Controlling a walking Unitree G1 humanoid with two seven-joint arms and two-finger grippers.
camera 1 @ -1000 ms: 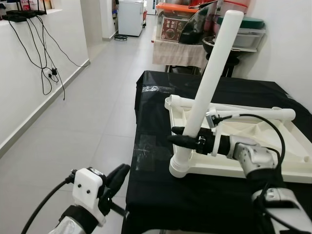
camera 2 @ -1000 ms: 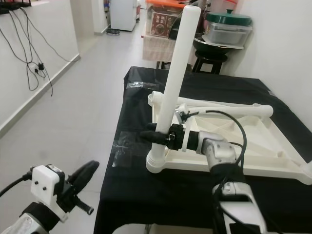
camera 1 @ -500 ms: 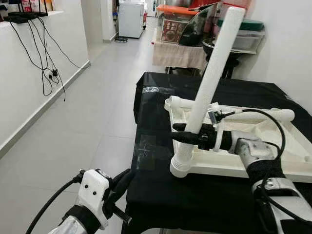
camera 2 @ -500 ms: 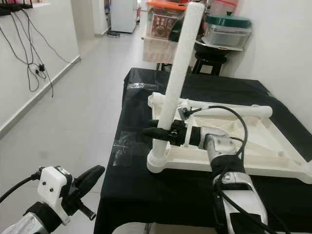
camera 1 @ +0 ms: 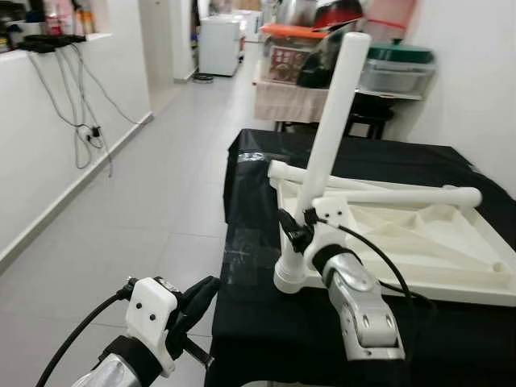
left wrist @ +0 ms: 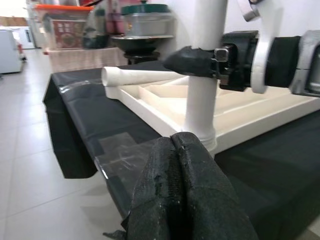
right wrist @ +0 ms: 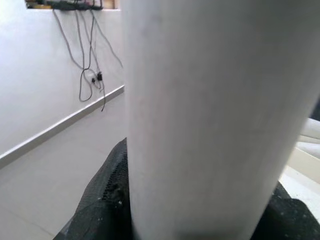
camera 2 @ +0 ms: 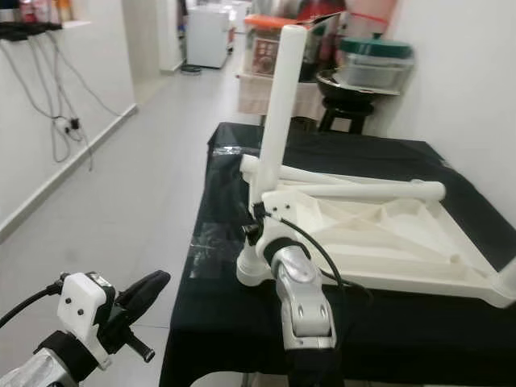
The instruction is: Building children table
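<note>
Firmly around leg (camera 1: pixel 326 145): right gripper (camera 1: pixel 294 230).

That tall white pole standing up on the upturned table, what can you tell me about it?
The white table leg is a smooth, plastic-looking tube with a rounded top. It stands tilted slightly, its flared base in a corner socket of the upturned white tabletop on the black-covered table. The right gripper clamps it low down.
</note>
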